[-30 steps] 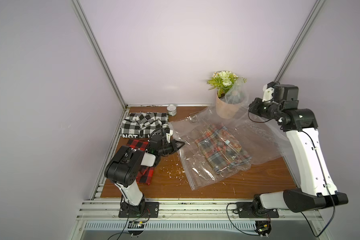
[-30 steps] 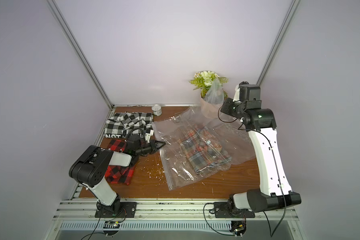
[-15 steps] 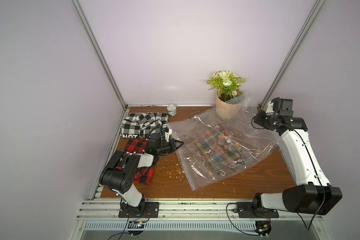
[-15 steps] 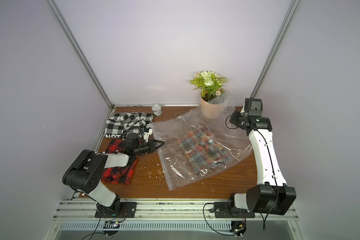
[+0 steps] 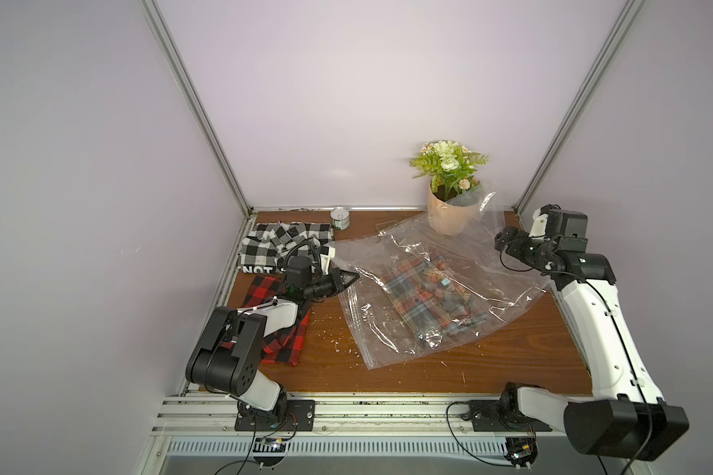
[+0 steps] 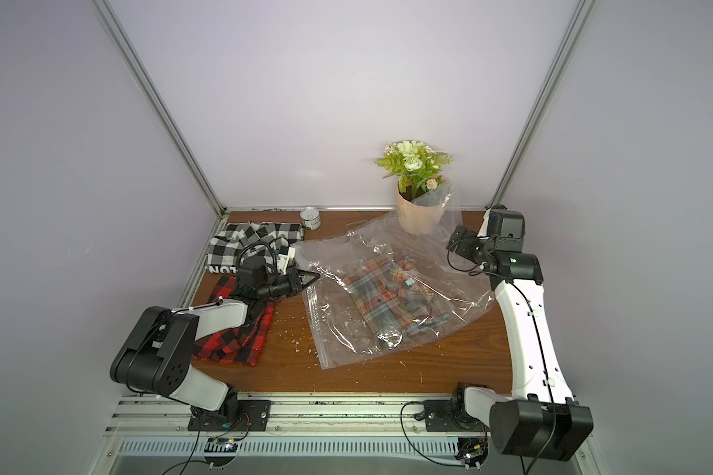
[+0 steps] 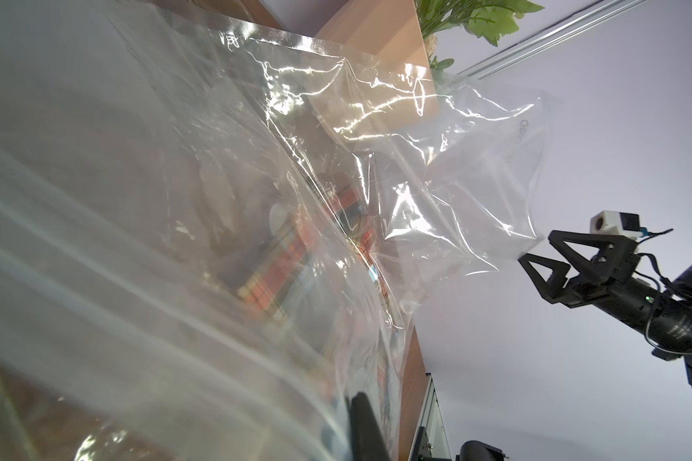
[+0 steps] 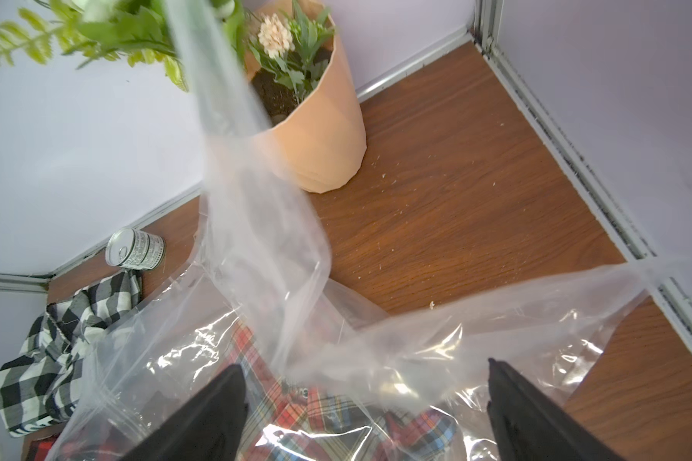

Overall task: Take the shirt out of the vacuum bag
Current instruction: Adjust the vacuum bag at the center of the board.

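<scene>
— How many of each were there?
— One bag (image 5: 371, 329), three shirts, one tin (image 5: 340, 217), one potted plant (image 5: 449, 209) and two pincers.
— Was anything hard to see?
— The red-and-black shirt (image 5: 289, 347) lay partly under the left arm (image 5: 272, 320), which also blocked part of the black-and-white shirt (image 5: 272, 242).
— And the bag?
— It was clear, crinkled and glinting. It lay mid-bench (image 5: 511, 362), its far flap up against the potted plant, with the multicoloured plaid shirt (image 5: 429, 296) folded inside. The left pincer (image 5: 353, 278) was clamped on the edge nearest it. The right pincer (image 7: 535, 248) stood wide apart with a bag corner at its tips; I couldn't tell whether they touched.
</scene>
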